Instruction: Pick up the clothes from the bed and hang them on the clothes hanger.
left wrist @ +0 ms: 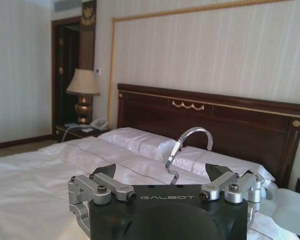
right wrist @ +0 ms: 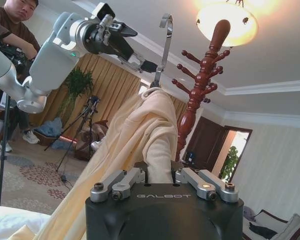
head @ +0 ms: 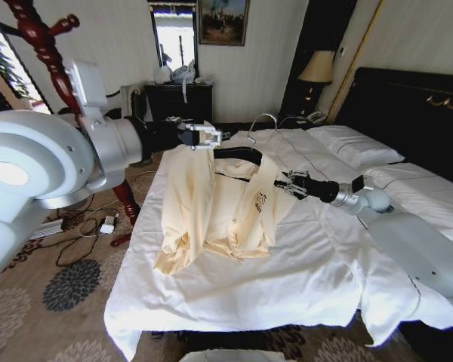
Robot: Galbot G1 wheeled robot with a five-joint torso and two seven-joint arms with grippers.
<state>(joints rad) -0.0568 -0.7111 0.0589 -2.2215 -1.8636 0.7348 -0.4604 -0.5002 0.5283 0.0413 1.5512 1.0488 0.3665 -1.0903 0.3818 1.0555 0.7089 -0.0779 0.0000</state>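
Clothes (head: 211, 204): pale cream-yellow, thin, wrinkled, draped over black clothes hanger (head: 238, 154), lower half pooled on white bed (head: 302, 279). My left pincer (head: 211, 136) is open near one hanger end. My right pincer (head: 287, 183) clenched on garment fabric at other shoulder. Silver hook upright above

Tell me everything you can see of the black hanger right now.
The slim black shoulder-shaped hanger with a thin silver wire hook is raised above the white-duveted bed, hook pointing up. The pale cream-yellow silky garment is draped over it, hiding most of the bar, with its lower part bunched on the duvet. The left gripper is open near one end of the hanger; the right gripper pinches the cloth at the other shoulder.
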